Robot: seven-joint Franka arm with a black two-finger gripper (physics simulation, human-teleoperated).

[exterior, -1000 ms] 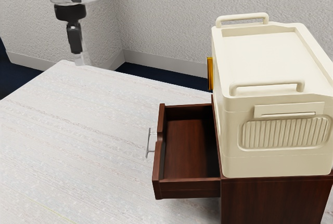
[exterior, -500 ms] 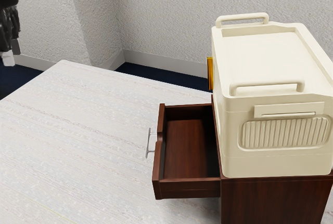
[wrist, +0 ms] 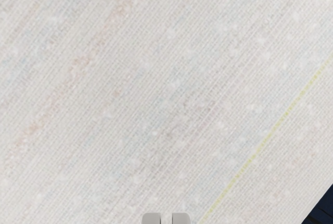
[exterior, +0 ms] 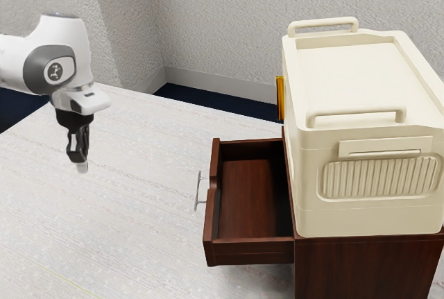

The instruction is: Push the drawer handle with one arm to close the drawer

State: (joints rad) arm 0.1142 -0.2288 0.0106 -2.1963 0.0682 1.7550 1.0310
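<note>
Drawer [exterior: 250, 205] pulled out of the cabinet [exterior: 368, 264], exterior view; tool [exterior: 82, 167] well apart from the handle [exterior: 198, 191]. Off-centre push could slip off the thin bar or jam it. Wrist view: tool slightly open, gripping nothing; coming in too low could scrape the desk [wrist: 156, 89].

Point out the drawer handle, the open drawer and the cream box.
Drawer handle [exterior: 198, 191]: exterior view, middle of its bar.
Drawer [exterior: 253, 252]: exterior view, outer face of its side wall.
Cream box [exterior: 361, 77]: exterior view, flat top.

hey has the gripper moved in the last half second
Yes, the gripper has moved toward the exterior view's right, nearer the drawer handle, which stayed put.
</note>
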